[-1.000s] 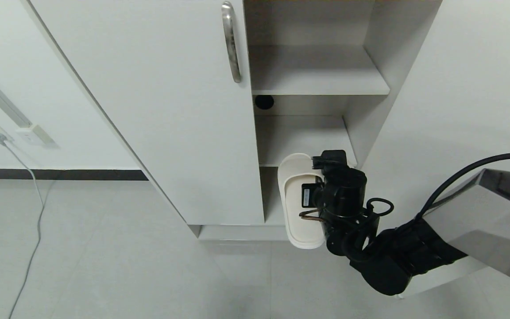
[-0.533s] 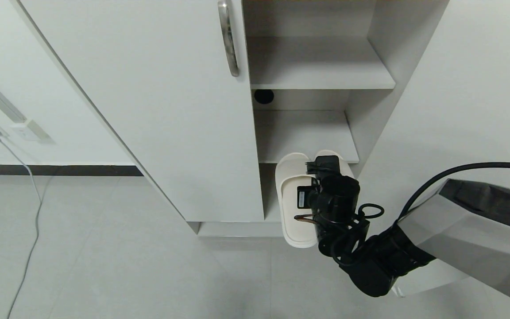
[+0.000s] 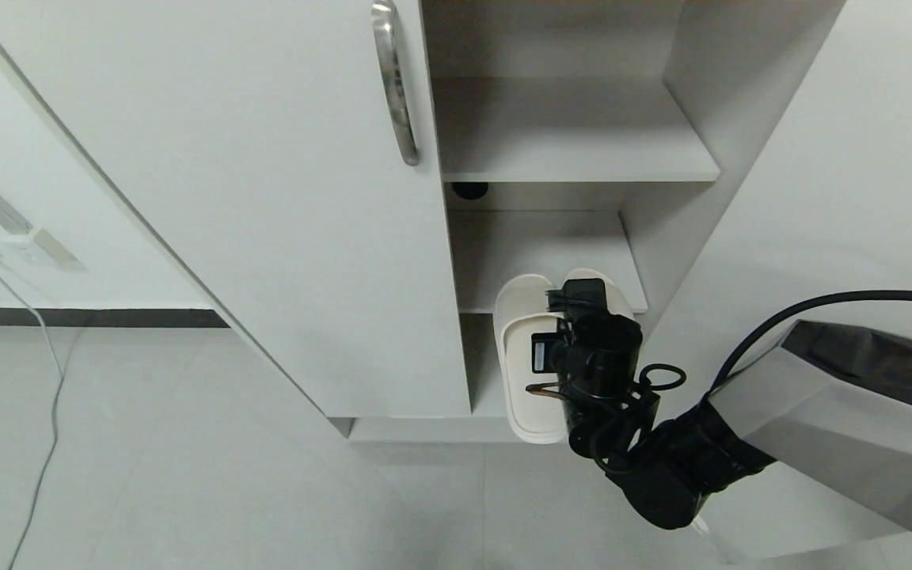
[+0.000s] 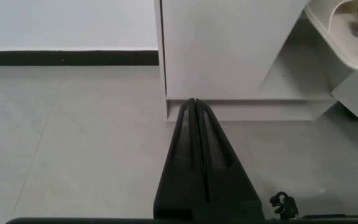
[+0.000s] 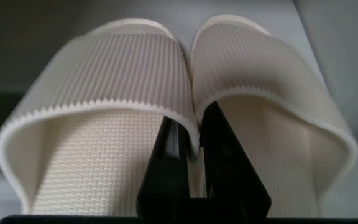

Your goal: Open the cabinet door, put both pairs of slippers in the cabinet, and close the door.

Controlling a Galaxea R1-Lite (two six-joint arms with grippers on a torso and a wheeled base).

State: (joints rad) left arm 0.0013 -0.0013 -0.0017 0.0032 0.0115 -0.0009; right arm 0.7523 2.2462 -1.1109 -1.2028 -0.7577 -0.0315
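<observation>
Head view: right gripper (image 3: 579,291) clamped on the cream slipper pair (image 3: 521,356), toes ahead of the jaws at the lower shelf edge of the open cabinet (image 3: 575,170); white wrist label (image 3: 541,354) too small to read. Left wrist view: left gripper (image 4: 195,107) jaws pressed together, holding nothing, cabinet plinth (image 4: 247,111) ahead of them. Right wrist view: jaws pinch the adjoining inner edges of the two ribbed straps (image 5: 117,74), one slipper on either side.

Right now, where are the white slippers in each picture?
Head view: slippers low, right of middle, before the open cabinet.
Left wrist view: top right corner, one slipper's edge.
Right wrist view: both side by side, pinched by the right pincer.
Shared landmark: the cabinet behind them.
</observation>
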